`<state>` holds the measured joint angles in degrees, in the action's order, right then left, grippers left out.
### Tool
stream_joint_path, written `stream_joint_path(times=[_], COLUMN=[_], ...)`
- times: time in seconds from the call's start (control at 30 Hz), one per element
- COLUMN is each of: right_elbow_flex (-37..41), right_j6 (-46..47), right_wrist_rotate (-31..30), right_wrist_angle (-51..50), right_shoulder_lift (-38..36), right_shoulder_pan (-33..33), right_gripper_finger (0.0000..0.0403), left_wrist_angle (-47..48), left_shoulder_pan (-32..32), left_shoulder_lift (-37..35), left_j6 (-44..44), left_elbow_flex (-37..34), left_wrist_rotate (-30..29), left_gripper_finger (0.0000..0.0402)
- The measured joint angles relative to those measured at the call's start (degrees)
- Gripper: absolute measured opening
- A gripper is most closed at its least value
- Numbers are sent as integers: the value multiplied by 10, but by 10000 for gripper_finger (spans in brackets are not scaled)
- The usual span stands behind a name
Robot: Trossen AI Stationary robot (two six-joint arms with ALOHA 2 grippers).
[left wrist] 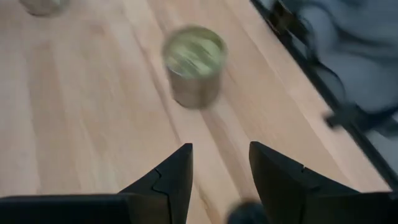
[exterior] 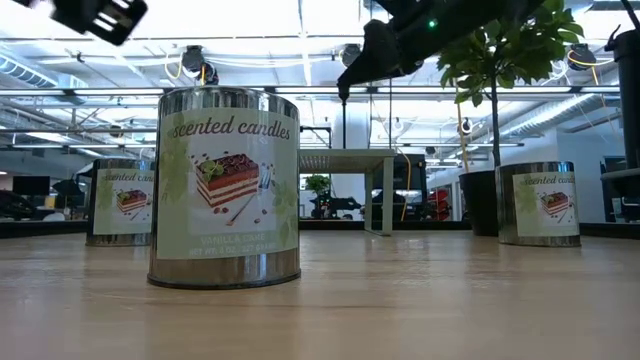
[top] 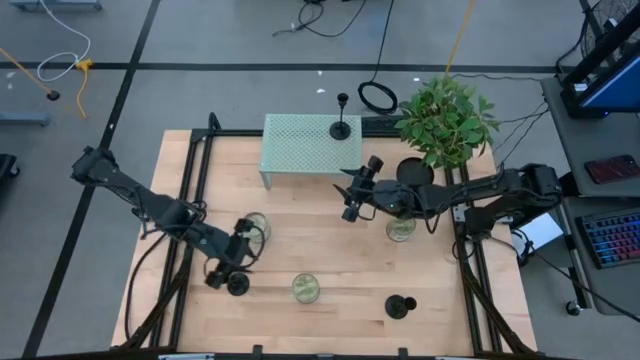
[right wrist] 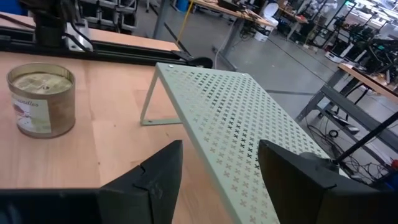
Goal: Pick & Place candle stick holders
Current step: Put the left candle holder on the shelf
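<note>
I see my right gripper (top: 349, 203), fingers open and empty, just beside the green perforated shelf (top: 300, 145); one candle stick holder (top: 341, 127) stands on that shelf. My left gripper (top: 222, 277), well away from it, is open above another holder (top: 238, 286).

Three black candle stick holders in play: one holder (top: 341, 128) stands upright on the pale green perforated shelf (top: 300, 145), near its right end; a second holder (top: 400, 306) sits on the wooden table's (top: 330, 250) front right; the third holder (top: 237, 285) sits front left
</note>
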<state>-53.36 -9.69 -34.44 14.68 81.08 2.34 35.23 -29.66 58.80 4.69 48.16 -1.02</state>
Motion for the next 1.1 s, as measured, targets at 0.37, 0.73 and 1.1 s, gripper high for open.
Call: stream_joint_path(times=[0.37, 0.73, 1.1], right_elbow_flex=[0, 0, 0], right_j6=[0, 0, 15], right_wrist_rotate=[0, 0, 2], right_wrist_angle=[0, 0, 5], right_shoulder_lift=[0, 0, 0], right_shoulder_pan=[0, 0, 0], right_gripper_finger=[201, 197, 196], left_wrist_angle=[59, 122, 113], left_shoulder_pan=[-54, -145, -196], left_shoulder_lift=[-57, -74, -75], left_j6=[69, 110, 177], left_elbow_flex=[11, 10, -20], left_wrist_rotate=[92, 44, -48], left_gripper_finger=[163, 163, 163])
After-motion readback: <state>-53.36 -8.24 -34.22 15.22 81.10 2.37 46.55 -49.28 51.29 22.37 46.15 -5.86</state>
